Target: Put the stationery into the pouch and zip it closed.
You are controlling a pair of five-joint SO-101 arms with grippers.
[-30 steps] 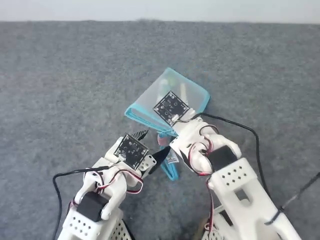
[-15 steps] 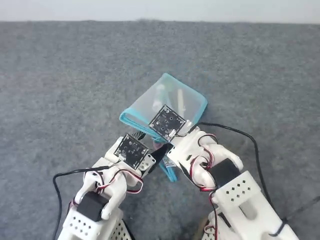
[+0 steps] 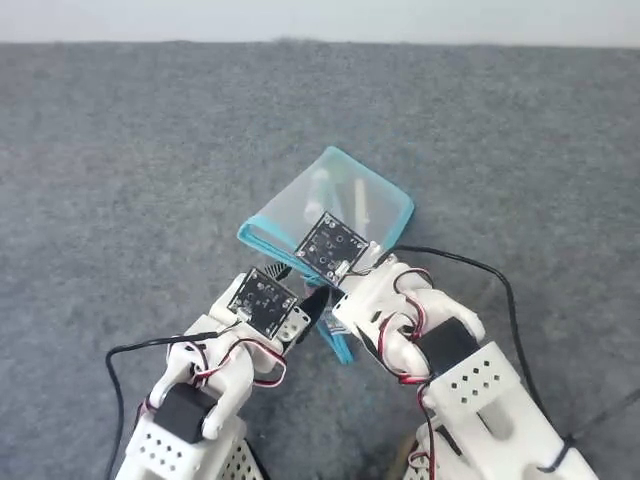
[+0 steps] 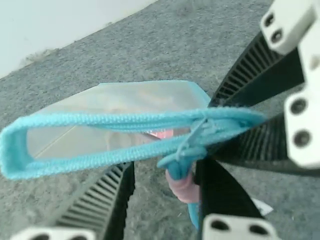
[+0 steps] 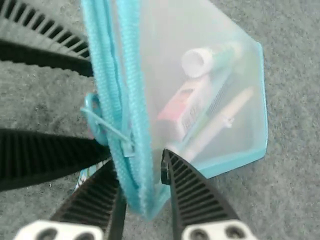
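Pouch (image 3: 350, 195) dragged a bit toward the arm bases and leftward over the last second, as the right arm pulled back with it. Barely any shift in the last half second. Left arm barely moved, but its jaws are closing.

Right hand (image 5: 140, 167) is clenched on the pouch's teal zip edge (image 5: 132, 100), close to an end corner, one jaw on each face. Left hand (image 4: 164, 172) is closing: jaws still apart, straddling the zip pull (image 4: 187, 145), which hangs between them; can't tell if either jaw touches it. The hands are crowded at the same end of the mouth, left hand's jaws just beside the right hand's, with tight room between them.

Away from the left hand the mouth gapes, the two teal lips apart along most of the length and meeting at the pull. The mouth end looks raised off the desk (image 3: 120, 150).

Stationery (image 5: 200, 95) is inside the pouch, past the right hand's grip toward the sealed sides: a white-capped tube, a pink-labelled piece and a pale pen, seen through the translucent wall.

A black cable (image 3: 490, 270) loops beside the right arm. Beyond the pouch's far edges the grey desk runs wide to its far edge at the pale wall (image 3: 300, 20).
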